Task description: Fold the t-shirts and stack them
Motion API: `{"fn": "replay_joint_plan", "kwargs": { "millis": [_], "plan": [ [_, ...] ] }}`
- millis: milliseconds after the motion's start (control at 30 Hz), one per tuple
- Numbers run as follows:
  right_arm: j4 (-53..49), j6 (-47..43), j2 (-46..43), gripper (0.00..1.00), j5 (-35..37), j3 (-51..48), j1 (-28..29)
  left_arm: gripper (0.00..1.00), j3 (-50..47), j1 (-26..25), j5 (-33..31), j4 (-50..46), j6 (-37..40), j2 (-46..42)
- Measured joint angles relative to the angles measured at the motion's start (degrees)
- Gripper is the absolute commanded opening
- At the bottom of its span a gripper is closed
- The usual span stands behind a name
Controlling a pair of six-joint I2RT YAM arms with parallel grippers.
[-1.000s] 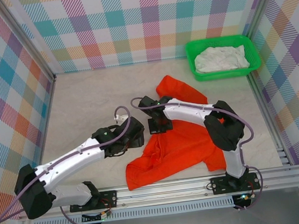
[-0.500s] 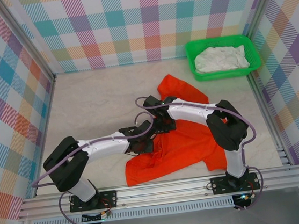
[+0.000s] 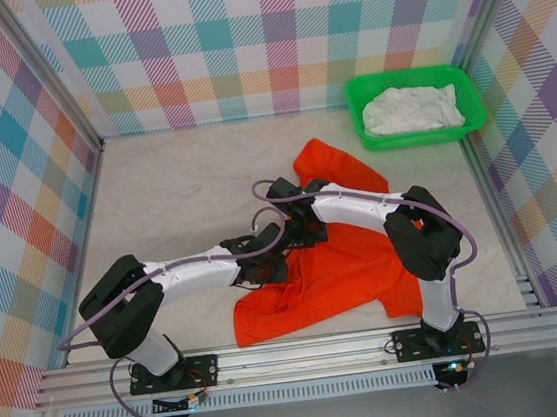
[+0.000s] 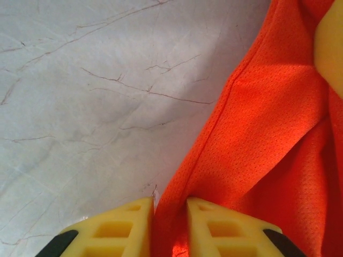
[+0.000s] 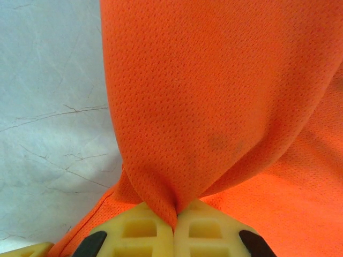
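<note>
Stage: early (no fold made) | orange shirt (image 3: 341, 272) lay crumpled at 5 o'clock of centre | left gripper (image 4: 170, 206) still part open around its edge, right gripper (image 5: 174, 214) clamped it | white shirt (image 3: 411, 110) waited in basket (image 3: 417, 138), 1 o'clock

You see an orange-red shirt (image 3: 336, 272), a white shirt (image 3: 411, 110), a green basket (image 3: 416, 137), a pale veined table (image 3: 177, 200), pastel plaid walls (image 3: 269, 38).
</note>
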Motion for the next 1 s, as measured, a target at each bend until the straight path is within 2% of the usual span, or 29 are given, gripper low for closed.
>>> {"fn": "replay_joint_plan", "kwargs": {
  "millis": [800,1000],
  "plan": [
    [0.4,0.0,0.0,0.0,-0.3,0.0,0.0,0.17,-1.5,0.0,-0.2,0.0,-0.2,-2.1],
    [0.4,0.0,0.0,0.0,-0.4,0.0,0.0,0.05,-1.5,0.0,-0.2,0.0,-0.8,-2.1]
  ]
}}
